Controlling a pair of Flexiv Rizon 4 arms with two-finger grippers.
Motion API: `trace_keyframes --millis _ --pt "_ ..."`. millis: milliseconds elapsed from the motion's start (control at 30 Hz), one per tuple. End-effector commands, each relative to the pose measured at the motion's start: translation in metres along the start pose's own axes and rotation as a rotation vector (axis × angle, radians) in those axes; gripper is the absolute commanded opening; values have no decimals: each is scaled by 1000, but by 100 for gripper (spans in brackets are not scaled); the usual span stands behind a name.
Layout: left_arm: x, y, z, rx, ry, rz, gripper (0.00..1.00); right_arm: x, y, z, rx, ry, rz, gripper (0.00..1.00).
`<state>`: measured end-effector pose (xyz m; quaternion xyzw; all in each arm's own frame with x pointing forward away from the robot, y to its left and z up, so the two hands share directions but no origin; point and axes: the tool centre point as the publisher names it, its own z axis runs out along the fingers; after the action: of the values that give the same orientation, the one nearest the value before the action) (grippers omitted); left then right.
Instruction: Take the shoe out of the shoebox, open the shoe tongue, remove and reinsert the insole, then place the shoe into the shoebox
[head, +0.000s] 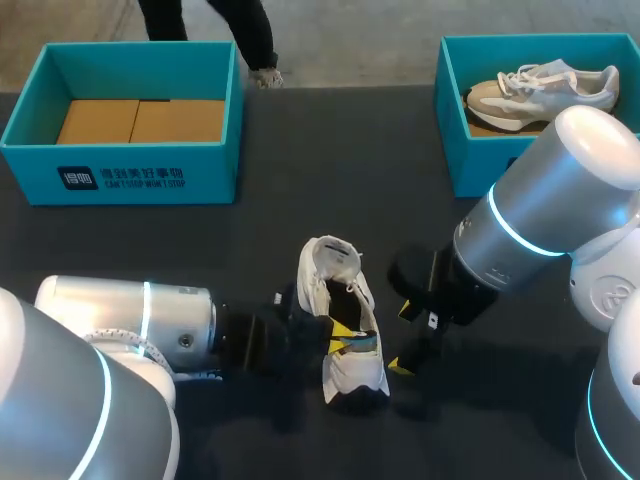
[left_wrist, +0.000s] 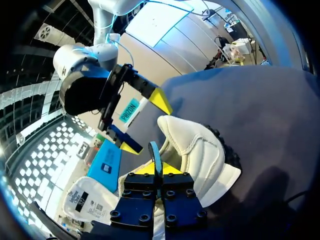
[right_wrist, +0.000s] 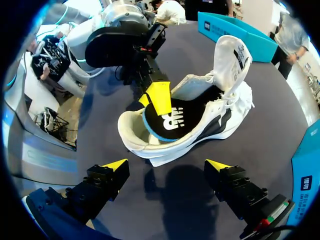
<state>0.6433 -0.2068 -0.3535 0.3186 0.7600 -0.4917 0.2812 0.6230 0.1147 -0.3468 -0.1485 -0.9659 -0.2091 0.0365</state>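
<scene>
Shoe (head: 345, 300) (right_wrist: 220, 107): white, upright on dark table (head: 300, 220), tongue raised | Left gripper (head: 338, 345) (left_wrist: 157, 167) (right_wrist: 159, 97): pinched closed on black insole (right_wrist: 177, 120) (left_wrist: 154, 152) at the shoe's heel | Right gripper (head: 403, 340) (right_wrist: 167, 165) (left_wrist: 145, 124): fingers spread wide, just beside the shoe, touching nothing | Box (head: 120, 175): teal, well apart from the shoe.

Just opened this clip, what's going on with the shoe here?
The white shoe lies on the table between the two arms, outside the teal shoebox at the far left, with its tongue pulled up. The left end effector pinches the dark insole at the heel, and the insole lies partly inside the shoe. The right end effector hangs open beside the shoe, touching nothing. Whether the insole is coming out or going back in cannot be told.
</scene>
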Motion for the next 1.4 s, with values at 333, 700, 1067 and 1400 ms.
trace_keyframes --millis 333,700,1067,1400 --pt "-1 2 2 -17 7 -12 0 2 0 1 2 -4 0 100" --pt "2 -18 -9 39 -2 -11 19 2 0 1 2 -4 0 100" --pt "2 -19 -3 49 13 -9 0 2 0 1 2 -4 0 100" --pt "0 2 2 -8 26 -29 0 2 0 1 2 -4 0 100"
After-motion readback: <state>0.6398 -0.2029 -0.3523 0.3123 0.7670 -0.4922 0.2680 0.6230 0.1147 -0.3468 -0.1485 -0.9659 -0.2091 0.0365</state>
